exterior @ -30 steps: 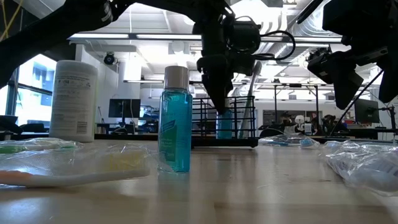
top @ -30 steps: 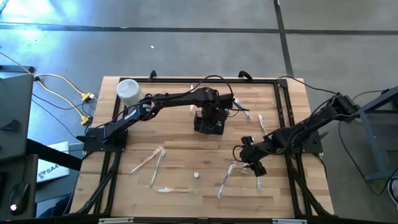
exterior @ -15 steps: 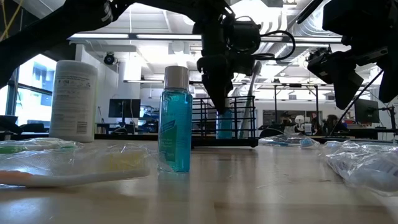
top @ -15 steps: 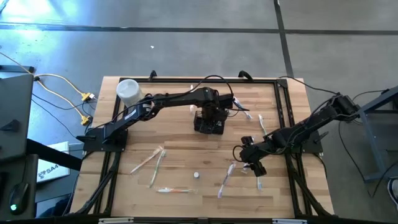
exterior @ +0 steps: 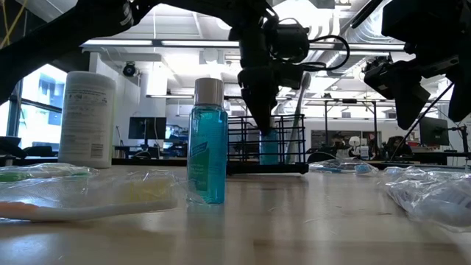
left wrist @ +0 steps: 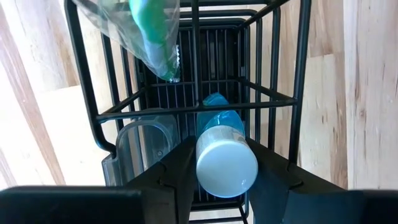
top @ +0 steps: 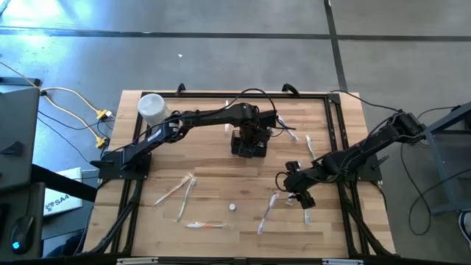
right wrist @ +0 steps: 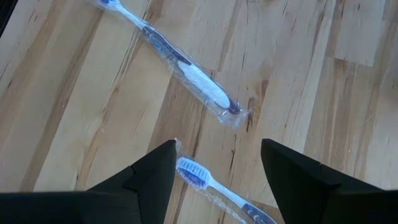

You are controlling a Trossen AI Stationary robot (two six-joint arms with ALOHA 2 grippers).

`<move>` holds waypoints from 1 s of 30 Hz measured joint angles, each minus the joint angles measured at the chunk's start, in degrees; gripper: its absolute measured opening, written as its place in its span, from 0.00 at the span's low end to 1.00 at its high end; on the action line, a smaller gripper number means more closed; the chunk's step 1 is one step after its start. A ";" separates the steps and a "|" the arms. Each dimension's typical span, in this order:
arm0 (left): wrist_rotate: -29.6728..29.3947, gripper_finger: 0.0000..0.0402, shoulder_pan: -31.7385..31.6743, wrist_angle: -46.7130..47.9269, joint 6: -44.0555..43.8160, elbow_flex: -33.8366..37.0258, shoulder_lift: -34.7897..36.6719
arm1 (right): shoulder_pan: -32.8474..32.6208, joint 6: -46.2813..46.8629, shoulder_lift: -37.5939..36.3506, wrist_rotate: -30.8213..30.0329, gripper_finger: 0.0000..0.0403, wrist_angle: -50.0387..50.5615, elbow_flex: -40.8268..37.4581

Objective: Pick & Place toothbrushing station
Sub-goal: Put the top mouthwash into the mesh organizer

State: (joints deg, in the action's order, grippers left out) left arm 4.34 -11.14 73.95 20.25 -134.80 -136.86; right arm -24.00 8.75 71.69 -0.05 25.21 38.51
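The caddy [top: 249, 142] is a small black wire box with thin bars and a mesh floor. It stands on the wooden worktop [top: 213, 177], near the middle and toward the far edge. In the left wrist view the caddy [left wrist: 205, 93] has open wire sections. A small blue bottle with a white cap [left wrist: 225, 158] stands in one of them, and a clear plastic piece [left wrist: 144, 146] sits in the section next to it. A wrapped toothbrush with a green part [left wrist: 149, 31] leans into the caddy from above.

The left gripper [top: 250, 132] hangs right over the caddy. Its jaws are closed on the small blue bottle — one dark finger on each side of the white cap. In the low view the left gripper [exterior: 261, 110] points straight down into the black bars.

The right gripper [top: 300, 193] hovers over the near right part of the worktop with its jaws spread wide and nothing between them. Below it lie two wrapped toothbrushes — one [right wrist: 186, 71] with a blue and white handle, one [right wrist: 205, 180] with blue bristles.

A bigger blue bottle [exterior: 207, 140] stands close to the low camera. A white tub [top: 152, 107] stands at the far left corner. More wrapped toothbrushes [top: 180, 193] lie on the near left side.
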 joint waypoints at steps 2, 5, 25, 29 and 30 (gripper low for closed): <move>0.00 0.31 0.00 -0.22 0.00 0.00 0.00 | 0.01 0.00 -0.01 0.00 0.57 -0.02 0.01; 0.02 0.31 0.00 -0.40 -0.02 0.00 0.00 | -0.01 0.00 -0.01 0.00 0.57 -0.02 0.01; 2.40 0.37 -0.02 0.44 -1.60 0.00 0.00 | 0.01 0.00 0.00 0.00 0.57 0.00 -0.01; 1.48 0.39 0.00 0.55 -1.59 0.00 0.00 | 0.01 0.00 -0.01 0.00 0.57 0.00 0.01; 1.21 0.38 0.00 0.60 -1.57 0.00 0.00 | 0.00 0.00 -0.01 0.00 0.57 0.00 0.01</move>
State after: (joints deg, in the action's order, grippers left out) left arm 5.55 -11.14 74.55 18.68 -134.80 -136.86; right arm -23.99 8.75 71.68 -0.05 25.21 38.52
